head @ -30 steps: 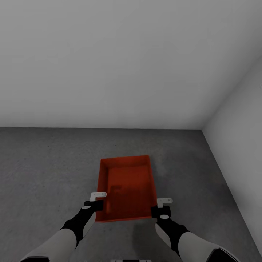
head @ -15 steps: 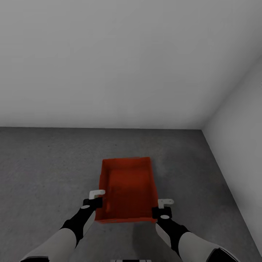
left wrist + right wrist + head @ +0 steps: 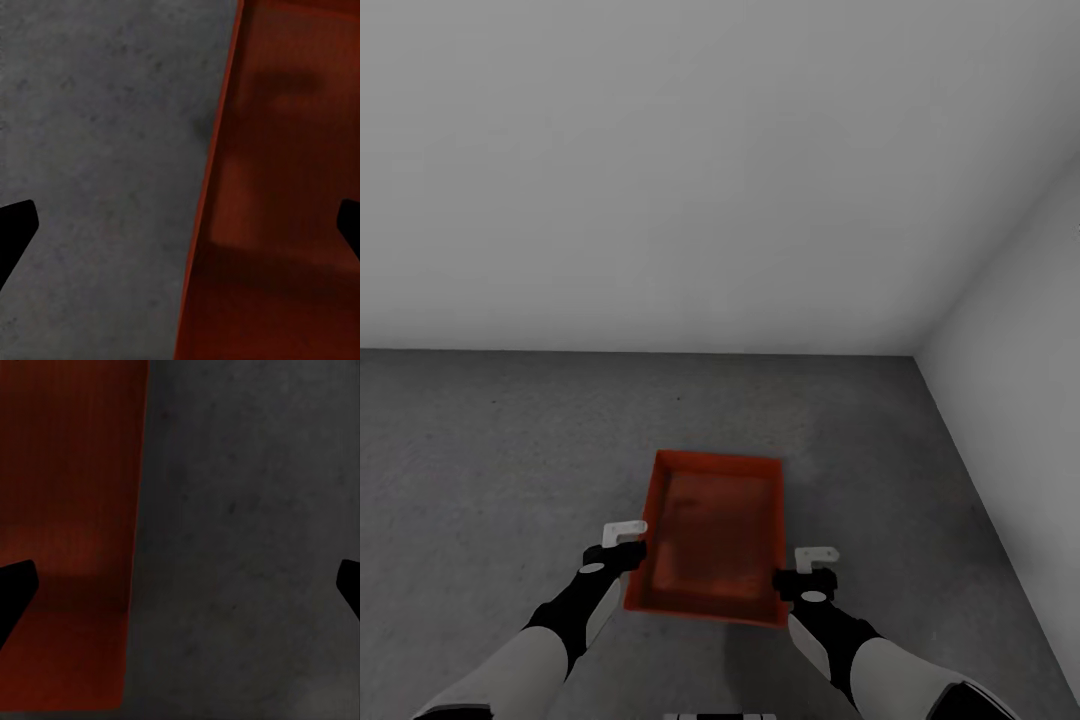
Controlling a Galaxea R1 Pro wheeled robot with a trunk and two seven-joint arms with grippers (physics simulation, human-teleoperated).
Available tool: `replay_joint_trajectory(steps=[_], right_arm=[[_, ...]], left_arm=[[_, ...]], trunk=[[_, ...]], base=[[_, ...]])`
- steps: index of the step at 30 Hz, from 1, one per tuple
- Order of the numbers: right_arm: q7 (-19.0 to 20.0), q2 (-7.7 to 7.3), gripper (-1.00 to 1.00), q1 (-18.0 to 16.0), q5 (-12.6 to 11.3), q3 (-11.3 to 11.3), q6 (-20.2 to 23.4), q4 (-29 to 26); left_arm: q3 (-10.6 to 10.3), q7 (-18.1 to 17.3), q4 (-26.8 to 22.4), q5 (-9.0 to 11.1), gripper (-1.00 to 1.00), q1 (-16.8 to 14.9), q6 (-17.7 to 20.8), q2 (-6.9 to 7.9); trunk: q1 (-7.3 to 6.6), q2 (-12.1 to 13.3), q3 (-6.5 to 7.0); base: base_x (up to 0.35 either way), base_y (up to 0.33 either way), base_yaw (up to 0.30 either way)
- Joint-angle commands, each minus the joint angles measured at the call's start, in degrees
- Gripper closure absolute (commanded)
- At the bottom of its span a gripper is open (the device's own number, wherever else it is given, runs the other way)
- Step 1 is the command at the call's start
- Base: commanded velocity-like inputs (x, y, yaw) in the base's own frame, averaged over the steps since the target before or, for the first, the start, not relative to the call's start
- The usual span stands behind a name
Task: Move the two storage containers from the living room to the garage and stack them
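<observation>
Lying flat on the grey concrete floor [image 3: 490, 470] near the garage's white corner, the orange-red storage container [image 3: 715, 535] sits between your two hands. Your left hand [image 3: 622, 545] and right hand [image 3: 807, 570] flank its near corners, both spread wide, each straddling a side wall and gripping nothing.

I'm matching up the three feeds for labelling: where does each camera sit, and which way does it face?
Head view: on the head, facing forward and down at the container, the floor, both forearms.
Left wrist view: by the left gripper, along its dark fingertips.
Right wrist view: by the right gripper, likewise.
All three show container and floor.
</observation>
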Motion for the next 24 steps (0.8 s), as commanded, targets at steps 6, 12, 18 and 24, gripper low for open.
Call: replay_joint_trajectory(steps=[6, 12, 18, 24], right_arm=[[-0.21, 0.00, -1.00, -0.04, -0.62, 0.43, -0.53, 0.05], [-0.23, 0.00, -1.00, -0.02, -0.61, 0.43, -0.52, 0.05], [-0.24, 0.00, -1.00, -0.03, -0.61, 0.38, -0.57, 0.05], [-0.29, -0.03, -1.00, -0.04, -0.61, 0.38, -0.57, 0.06]], left_arm=[[0.24, 0.03, -0.11, 0.03, -1.00, 0.00, 0.26, -0.04], [0.24, 0.03, -0.11, 0.03, -1.00, 0.00, 0.25, -0.04], [0.21, -0.02, -0.11, 0.05, -1.00, 0.00, 0.18, -0.04], [0.21, -0.11, -0.11, 0.11, -1.00, 0.00, 0.15, -0.04]], trunk=[[0.00, -0.01, -0.03], [0.00, -0.01, -0.03], [0.00, -0.01, -0.03], [0.00, -0.01, -0.03]], base=[[0.000, 0.000, 0.000], [0.000, 0.000, 0.000], [0.000, 0.000, 0.000], [0.000, 0.000, 0.000]])
